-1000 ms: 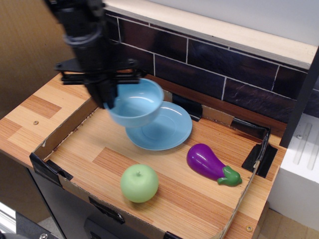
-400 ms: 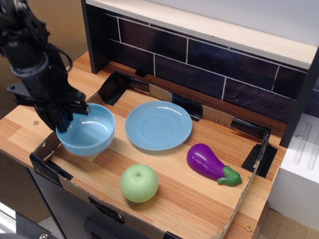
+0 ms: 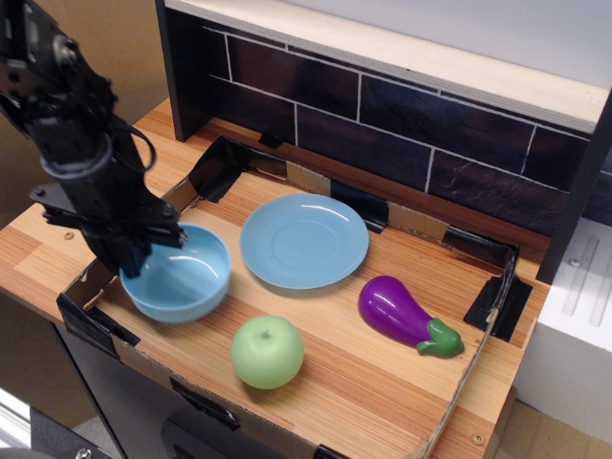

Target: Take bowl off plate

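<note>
At the far left the black arm [image 3: 72, 143] reaches down over the front left corner of the worktop [image 3: 335, 354], and its pincer [image 3: 134, 256] is clamped on the left rim of the bowl [image 3: 182, 280], with the fingers closed over that edge. A second ago the pincer held the bowl up in the air, overlapping the left side of the plate; by the later of the two earlier pictures the arm had carried it clear to the left, and the bowl hung near the cardboard edge [image 3: 96, 277]. Now the bowl sits lower and a little further right, inside the cardboard border; whether its base touches the wood cannot be told for certain. The arm has also shifted slightly right and down with it.

Just right of the bowl, not touching it, lies the plate [image 3: 304, 241], flat on the worktop and bare, in the same place as in both earlier pictures. In front of the gap between bowl and plate stands the green apple [image 3: 268, 352], unmoved, close to the bowl but apart from it. Further right lies the purple eggplant [image 3: 406, 316], its green cap pointing to the right front, also where it was before. Behind everything runs the dark brick wall [image 3: 411, 124].
</note>
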